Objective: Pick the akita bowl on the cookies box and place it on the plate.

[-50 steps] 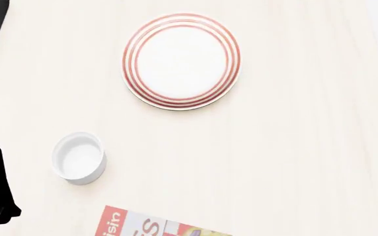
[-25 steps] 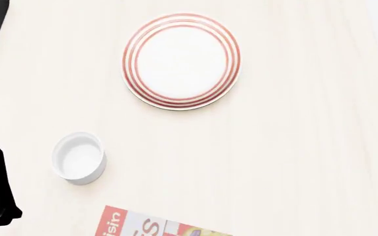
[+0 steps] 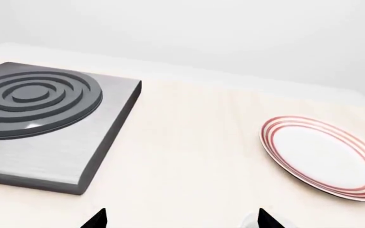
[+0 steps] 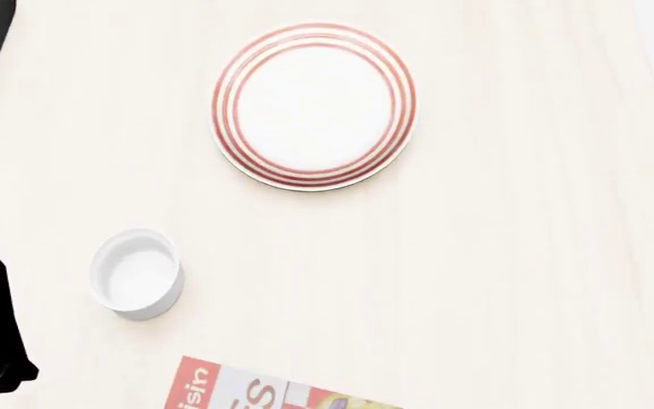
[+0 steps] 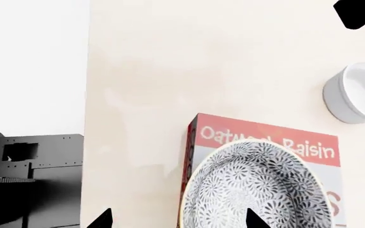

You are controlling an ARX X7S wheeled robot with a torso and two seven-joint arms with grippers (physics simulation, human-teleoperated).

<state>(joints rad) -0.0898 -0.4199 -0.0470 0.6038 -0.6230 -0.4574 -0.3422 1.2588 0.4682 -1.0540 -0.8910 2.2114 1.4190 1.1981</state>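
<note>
Worktop: pale wood surface; it carries every item listed below.
Hob: grey slab with ring burner, at the far left corner of the worktop; not part of the task.
Plate: red-ringed, bare, lying flat toward the far edge of the worktop, well apart from the box.
Box: lies flat at the near edge; only its far corner enters the head view. "Oatmeal Raisin" lettering reads clearly in the right wrist view.
Bowl: speckled pattern, upright, resting on the box and covering most of its face. Not yet lifted.
Cup: plain white, on the worktop between box and plate, toward the left edge. Not the target.
Right gripper: jaws spread, empty; one tip shows over the bowl, the other over bare worktop beside the box. Contact with the rim cannot be confirmed.
Left gripper: jaws spread, empty, hovering near the left edge, facing the plate.
Step in hand: approach to the bowl; grasp not made.
Next move: judged to call for lowering the right gripper so the jaws straddle the bowl wall, closing, lifting clear of the box, then carrying past the cup to the plate.
</note>
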